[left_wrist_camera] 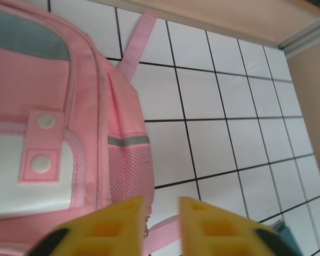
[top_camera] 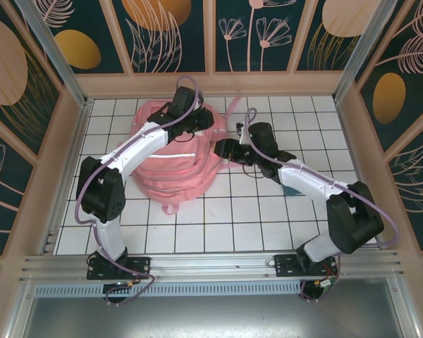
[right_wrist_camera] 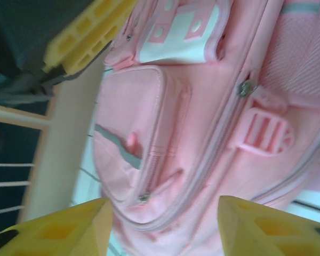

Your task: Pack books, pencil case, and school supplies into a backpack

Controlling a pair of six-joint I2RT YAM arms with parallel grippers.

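The backpack [top_camera: 176, 165] lies flat on the white tiled table [top_camera: 268, 225], left of centre and toward the far wall, front pockets facing up. From the right wrist view its front zips look run shut, so we judge that it has to be opened before anything can go in.

Both arms are gathered on it for that reason, we think. Our left gripper [left_wrist_camera: 162, 213] hangs over the bag's edge by the mesh side pocket [left_wrist_camera: 130, 170]. Its yellow fingers stand a narrow gap apart with nothing clamped between them, and a pink strap [left_wrist_camera: 136, 45] trails away toward the far wall. Our right gripper [right_wrist_camera: 165, 224] comes in from the right side of the bag, with its fingers spread wide and empty. The small front pocket and a plastic buckle [right_wrist_camera: 264, 130] lie just ahead of it. That spread suits reaching for fabric or a zip pull.

Beyond the bag, a teal corner [left_wrist_camera: 288, 232] peeks in near the left gripper. We cannot tell what it is.
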